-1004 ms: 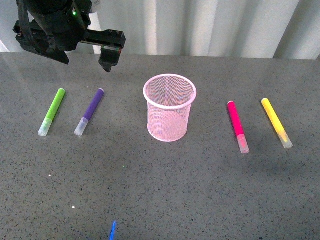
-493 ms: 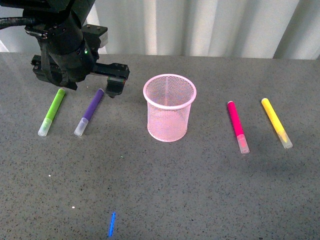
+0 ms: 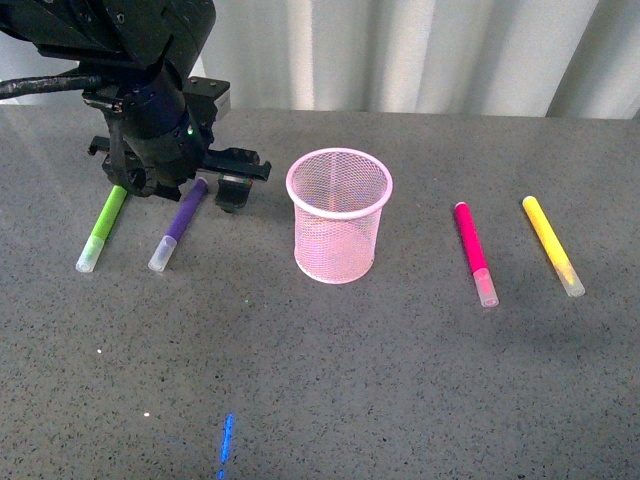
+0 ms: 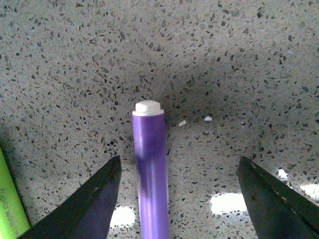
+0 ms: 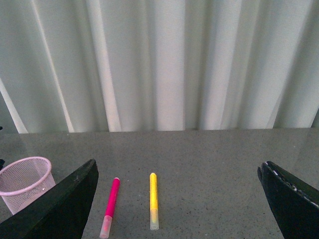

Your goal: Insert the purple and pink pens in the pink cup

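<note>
Left gripper (image 4: 179,161) gapes wide astride purple pen (image 4: 149,169) (lettering on green pen (image 4: 8,209) seems unreadable).

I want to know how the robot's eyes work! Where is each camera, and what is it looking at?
Front view: on the robot's body, facing across the table to the curtain; left arm shows.
Left wrist view: looking down at the purple pen between the open left fingers.
Right wrist view: looking across at the pink pen and yellow pen; open right fingers show.
Shared: front and right wrist both see the pink cup.
</note>
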